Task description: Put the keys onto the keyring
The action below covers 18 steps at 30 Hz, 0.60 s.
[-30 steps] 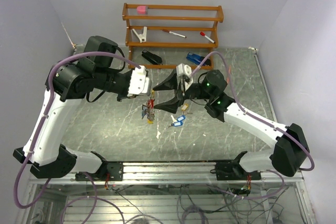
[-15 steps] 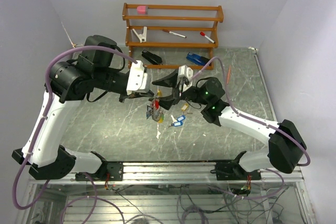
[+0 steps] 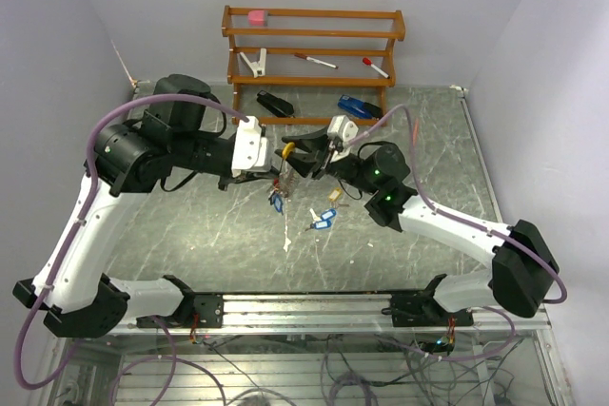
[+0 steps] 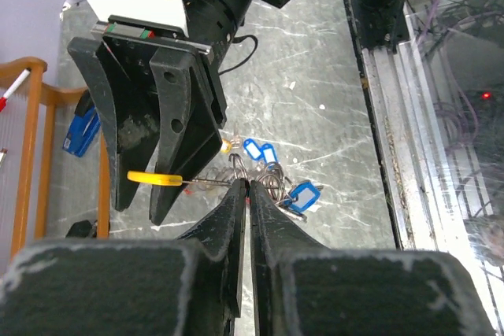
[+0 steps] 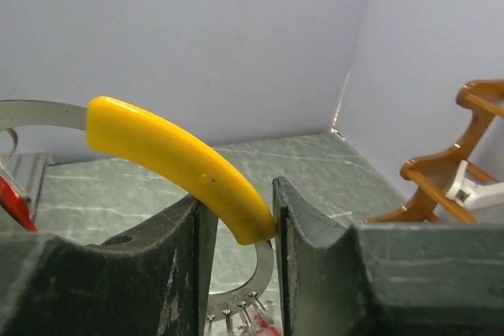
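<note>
The keyring (image 3: 283,176) hangs in the air between my two grippers, with several keys (image 3: 275,200) and coloured tags dangling under it. My left gripper (image 3: 273,169) is shut on its wire; in the left wrist view (image 4: 247,185) the jaws are pressed together, with rings and blue tags (image 4: 303,194) just beyond them. My right gripper (image 3: 298,155) is closing on the keyring's yellow sleeve (image 5: 177,155), with a bare metal band below it. The right gripper (image 5: 236,201) meets the left one tip to tip. A blue-tagged key (image 3: 324,220) and a beige tag (image 3: 286,242) lie on the table.
A wooden rack (image 3: 314,45) stands at the back with a pink item, a white clip and red-capped markers. A black stapler (image 3: 276,104) and a blue stapler (image 3: 357,106) lie in front of it. Walls close in on both sides.
My right gripper went from wide open to partly closed around the yellow sleeve. That gripper and the hanging bunch have shifted a little toward the rack.
</note>
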Motion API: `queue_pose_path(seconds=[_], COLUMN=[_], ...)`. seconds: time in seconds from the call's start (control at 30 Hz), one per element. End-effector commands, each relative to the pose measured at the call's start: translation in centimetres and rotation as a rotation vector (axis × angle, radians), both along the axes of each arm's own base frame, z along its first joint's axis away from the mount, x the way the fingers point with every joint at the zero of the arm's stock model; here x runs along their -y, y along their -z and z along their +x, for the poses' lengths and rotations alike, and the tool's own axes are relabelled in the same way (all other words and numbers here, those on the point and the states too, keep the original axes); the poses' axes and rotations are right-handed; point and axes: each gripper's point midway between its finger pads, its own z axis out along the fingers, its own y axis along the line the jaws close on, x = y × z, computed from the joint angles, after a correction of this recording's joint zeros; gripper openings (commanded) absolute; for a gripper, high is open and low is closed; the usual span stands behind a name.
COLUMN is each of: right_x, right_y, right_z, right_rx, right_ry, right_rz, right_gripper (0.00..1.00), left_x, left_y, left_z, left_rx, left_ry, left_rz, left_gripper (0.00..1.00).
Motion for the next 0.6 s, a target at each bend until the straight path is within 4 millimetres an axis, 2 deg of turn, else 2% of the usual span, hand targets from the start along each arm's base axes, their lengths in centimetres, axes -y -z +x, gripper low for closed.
queue_pose_path(seconds=[0.0,0.17,0.27,0.33,0.47,0.57], right_x=[1.6,2.6,3.4,4.0,4.7,5.0], right_y=[-3.6,-4.0,-4.1,-4.3,-4.5,-4.5], right_z=[1.0,1.7,2.1,2.3,2.7,3.1], right_rx=[0.062,0.088,0.105,0.115,0.155,0.191], right_ry=[0.118,0.192,0.241,0.273,0.324,0.358], right_rz=[0.085,0.096,0.099,0.097,0.058,-0.007], right_gripper=[0.25,0.24,0.24,0.24,0.24,0.24], left_x=[0.2,0.3,0.2,0.2,-0.1,-0.5], left_y=[0.5,1.4,1.5,1.4,0.3,-1.2], left_z=[1.0,1.7,2.1,2.5,3.7,4.9], left_rx=[-0.008,-0.023,-0.023,-0.015,0.029,0.102], left_ry=[-0.060,-0.091,-0.113,-0.134,-0.195,-0.261], left_rz=[0.006,0.020,0.025,0.025,0.011,-0.017], left_gripper=[0.13,0.21,0.36,0.42,0.47,0.48])
